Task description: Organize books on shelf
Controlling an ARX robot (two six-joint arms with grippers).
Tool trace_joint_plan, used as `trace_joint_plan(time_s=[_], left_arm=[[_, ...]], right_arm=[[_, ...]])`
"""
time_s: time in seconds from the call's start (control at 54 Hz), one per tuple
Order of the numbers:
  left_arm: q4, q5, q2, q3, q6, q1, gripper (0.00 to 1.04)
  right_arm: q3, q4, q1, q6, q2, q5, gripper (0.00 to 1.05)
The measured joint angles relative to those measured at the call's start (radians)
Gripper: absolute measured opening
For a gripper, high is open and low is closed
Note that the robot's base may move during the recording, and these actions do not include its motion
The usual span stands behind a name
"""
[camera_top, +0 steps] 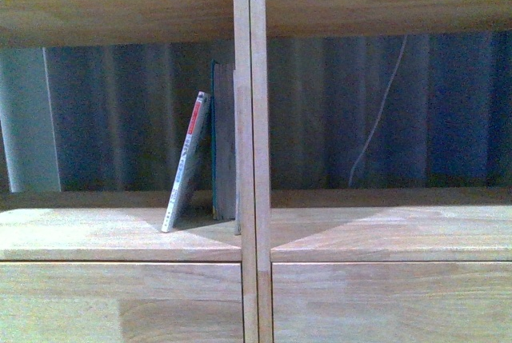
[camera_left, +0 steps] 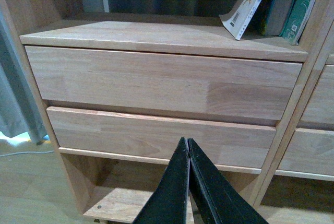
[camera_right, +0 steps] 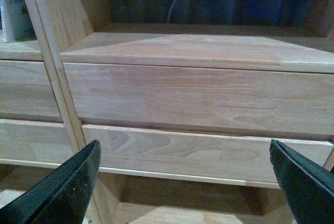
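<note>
The shelf (camera_top: 248,159) fills the front view: a light wooden bookcase with two columns split by a double upright post, an upper board across the top, and open compartments above plain drawer fronts (camera_left: 162,83). Behind the open compartments hangs a dark blue curtain (camera_top: 448,103), with a thin white cable (camera_top: 380,111) running down it in the right column.

Three books stand in the left column's compartment, at its right end beside the central post. The taller dark book (camera_top: 224,139) stands upright near the post, its grey page edges facing out. The thin paperback (camera_top: 186,163) leans to the right, its top resting against the taller book while its foot sits further left on the board; its spine shows red and white. In the left wrist view the other two books show behind the paperback.

The left gripper (camera_left: 188,148) hangs in front of the left column's lower drawer, its black fingers pressed together and holding nothing. The right gripper (camera_right: 185,174) faces the right column's drawers with its fingers spread wide apart, nothing between them.
</note>
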Motion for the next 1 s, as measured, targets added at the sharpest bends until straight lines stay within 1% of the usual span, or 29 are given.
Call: trace_joint_plan(time_s=[0.037,0.13,0.148,0.278,0.296,0.37,0.389,0.444,0.463,0.5,0.518,0.592,0.999], left_arm=[[0.0,0.0,0.0,0.0,0.001,0.0,0.12],[0.0,0.0,0.0,0.0,0.001,0.0,0.36],[0.0,0.0,0.0,0.0,0.001,0.0,0.38],[0.0,0.0,0.0,0.0,0.001,0.0,0.61],[0.0,0.0,0.0,0.0,0.001,0.0,0.63],[0.0,0.0,0.0,0.0,0.001,0.0,0.77],[0.0,0.0,0.0,0.0,0.001,0.0,0.79],[0.0,0.0,0.0,0.0,0.001,0.0,0.9],[0.0,0.0,0.0,0.0,0.001,0.0,0.91],[0.0,0.0,0.0,0.0,0.001,0.0,0.98],[0.0,0.0,0.0,0.0,0.003,0.0,0.99],[0.0,0.0,0.0,0.0,0.003,0.0,0.97],[0.0,0.0,0.0,0.0,0.003,0.0,0.97]], right_arm=[[0.0,0.0,0.0,0.0,0.0,0.0,0.98],[0.0,0.0,0.0,0.0,0.0,0.0,0.98],[0.0,0.0,0.0,0.0,0.0,0.0,0.98],[0.0,0.0,0.0,0.0,0.0,0.0,0.98],[0.0,0.0,0.0,0.0,0.0,0.0,0.98],[0.0,0.0,0.0,0.0,0.0,0.0,0.98],[0.0,0.0,0.0,0.0,0.0,0.0,0.98],[0.0,0.0,0.0,0.0,0.0,0.0,0.98],[0.0,0.0,0.0,0.0,0.0,0.0,0.98],[0.0,0.0,0.0,0.0,0.0,0.0,0.98],[0.0,0.0,0.0,0.0,0.0,0.0,0.98],[0.0,0.0,0.0,0.0,0.0,0.0,0.98],[0.0,0.0,0.0,0.0,0.0,0.0,0.98]])
